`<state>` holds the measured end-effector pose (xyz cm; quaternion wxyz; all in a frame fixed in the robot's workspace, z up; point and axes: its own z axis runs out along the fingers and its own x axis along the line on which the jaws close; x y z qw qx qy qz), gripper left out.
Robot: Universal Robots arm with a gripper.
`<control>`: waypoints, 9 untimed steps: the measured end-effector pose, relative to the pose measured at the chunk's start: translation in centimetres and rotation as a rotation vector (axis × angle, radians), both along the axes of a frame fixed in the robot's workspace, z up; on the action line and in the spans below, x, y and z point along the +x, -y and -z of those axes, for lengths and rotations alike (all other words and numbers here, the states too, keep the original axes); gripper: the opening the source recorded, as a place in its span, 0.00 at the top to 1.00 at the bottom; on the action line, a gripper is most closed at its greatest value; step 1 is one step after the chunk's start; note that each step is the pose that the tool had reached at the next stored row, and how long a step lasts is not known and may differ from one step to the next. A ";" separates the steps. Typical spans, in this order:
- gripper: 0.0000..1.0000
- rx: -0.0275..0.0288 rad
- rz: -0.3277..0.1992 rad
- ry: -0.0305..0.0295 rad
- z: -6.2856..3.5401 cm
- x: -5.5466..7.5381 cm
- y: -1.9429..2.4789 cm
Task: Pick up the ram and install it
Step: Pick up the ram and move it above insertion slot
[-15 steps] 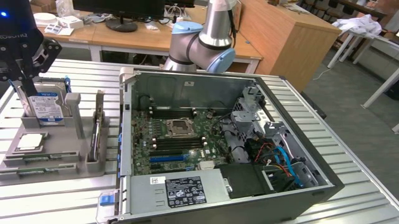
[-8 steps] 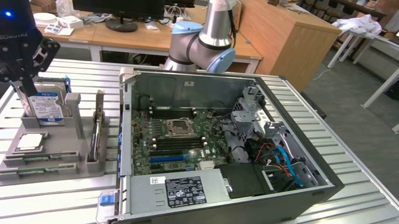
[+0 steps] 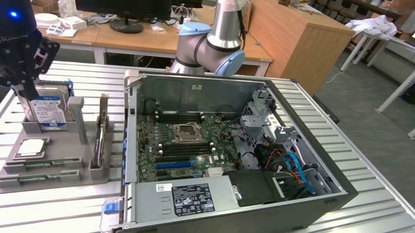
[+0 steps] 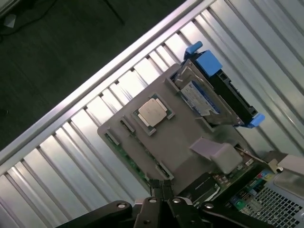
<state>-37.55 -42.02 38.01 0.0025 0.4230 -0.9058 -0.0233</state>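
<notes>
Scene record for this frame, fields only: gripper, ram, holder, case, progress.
gripper: shut, holding nothing, over the holder by the hard drive
ram: stands on edge in the holder's front slots
holder: grey, on the slatted table at the exterior view's left of the case; also carries the hard drive and processor
case: side open, motherboard exposed
progress: ram not yet picked up

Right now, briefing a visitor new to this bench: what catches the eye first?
The open computer case with its green motherboard dominates the exterior view's middle. On that view's left, a grey tray holds a blue-labelled hard drive and a silver processor chip, with the shut gripper above it.
</notes>
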 end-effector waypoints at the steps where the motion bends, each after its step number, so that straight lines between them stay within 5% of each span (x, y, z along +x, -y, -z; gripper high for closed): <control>1: 0.89 0.0000 -0.018 -0.0001 0.00 0.0 0.00; 9: 0.89 0.0000 -0.164 -0.0001 0.02 0.0 0.00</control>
